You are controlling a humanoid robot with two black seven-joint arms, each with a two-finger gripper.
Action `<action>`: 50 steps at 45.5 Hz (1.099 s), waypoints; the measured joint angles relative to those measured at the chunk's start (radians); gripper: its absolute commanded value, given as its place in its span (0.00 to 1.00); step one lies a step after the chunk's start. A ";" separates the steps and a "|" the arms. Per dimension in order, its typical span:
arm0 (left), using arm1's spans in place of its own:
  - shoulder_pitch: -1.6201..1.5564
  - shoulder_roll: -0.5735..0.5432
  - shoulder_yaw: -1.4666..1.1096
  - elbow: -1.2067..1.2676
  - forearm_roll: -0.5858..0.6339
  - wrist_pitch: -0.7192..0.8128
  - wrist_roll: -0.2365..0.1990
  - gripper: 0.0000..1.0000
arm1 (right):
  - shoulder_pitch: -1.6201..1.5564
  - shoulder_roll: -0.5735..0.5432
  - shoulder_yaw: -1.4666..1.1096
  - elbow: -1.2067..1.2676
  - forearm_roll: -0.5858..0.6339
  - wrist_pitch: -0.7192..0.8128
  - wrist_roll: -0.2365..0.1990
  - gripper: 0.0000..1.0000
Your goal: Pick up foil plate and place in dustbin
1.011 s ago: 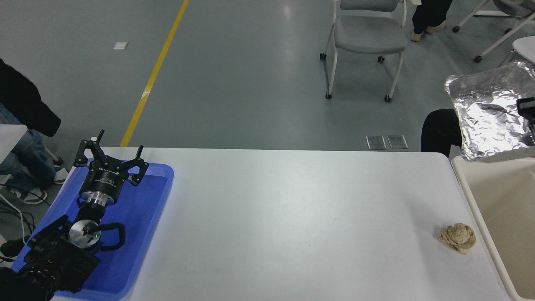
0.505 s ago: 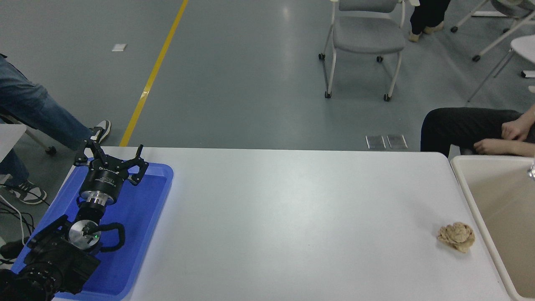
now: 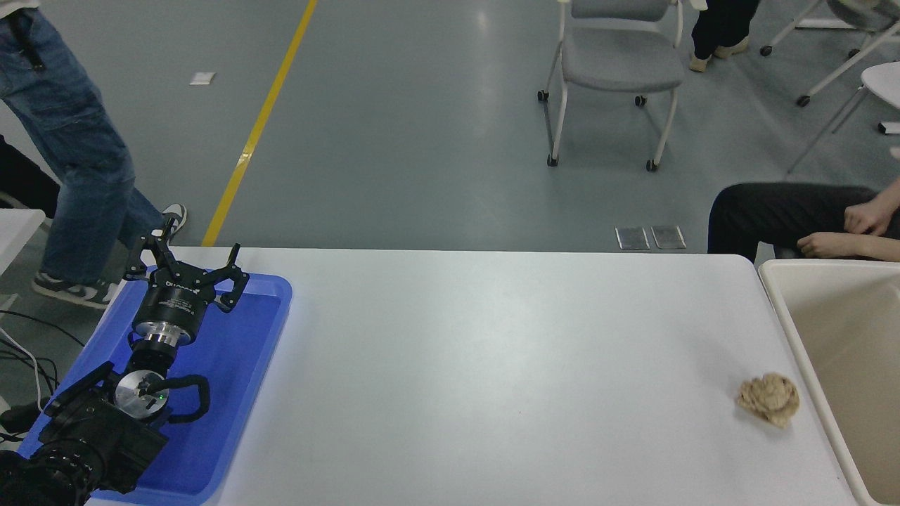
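The foil plate is out of view in the head view. The cream dustbin [image 3: 794, 316] stands at the table's right edge, and the part of its inside that shows holds nothing I can see. My left gripper [image 3: 186, 246] is parked at the lower left over the blue tray, with its fingers spread open and empty. My right arm and gripper are out of view.
A flat blue tray [image 3: 239, 351] lies under the left arm. A small crumpled brown paper ball [image 3: 768, 398] sits on the white table [image 3: 492, 365] near the dustbin. A seated person's hands [image 3: 854, 228] are behind the dustbin. A person in jeans [image 3: 77, 169] walks at far left.
One second ago the foil plate was held above the dustbin's far edge at the right; it and the right gripper have left the view. The person at left has walked on.
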 measured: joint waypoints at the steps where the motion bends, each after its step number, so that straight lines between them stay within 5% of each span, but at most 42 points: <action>1: 0.000 0.000 0.000 0.000 0.000 0.000 0.000 1.00 | -0.009 0.005 0.001 -0.005 0.004 -0.006 -0.001 0.00; 10: 0.000 0.001 0.000 0.000 0.000 0.000 0.000 1.00 | -0.072 0.049 0.012 -0.034 0.027 -0.048 -0.003 0.00; 11: 0.001 0.001 0.000 0.000 0.000 0.000 0.000 1.00 | -0.076 0.052 0.014 -0.035 0.028 -0.050 -0.003 0.09; 12: 0.001 0.001 0.000 0.000 0.000 0.000 0.000 1.00 | -0.081 0.057 0.017 -0.038 0.031 -0.054 -0.004 0.54; 13: 0.001 0.001 0.000 0.000 0.000 0.000 0.000 1.00 | -0.084 0.061 0.018 -0.039 0.032 -0.057 -0.004 0.88; 14: 0.001 0.001 0.000 0.000 0.000 0.000 0.000 1.00 | -0.086 0.063 0.019 -0.040 0.032 -0.058 -0.004 0.97; 50: -0.001 0.001 0.000 0.000 0.000 0.000 0.000 1.00 | 0.107 0.066 -0.005 0.101 -0.014 -0.063 0.019 1.00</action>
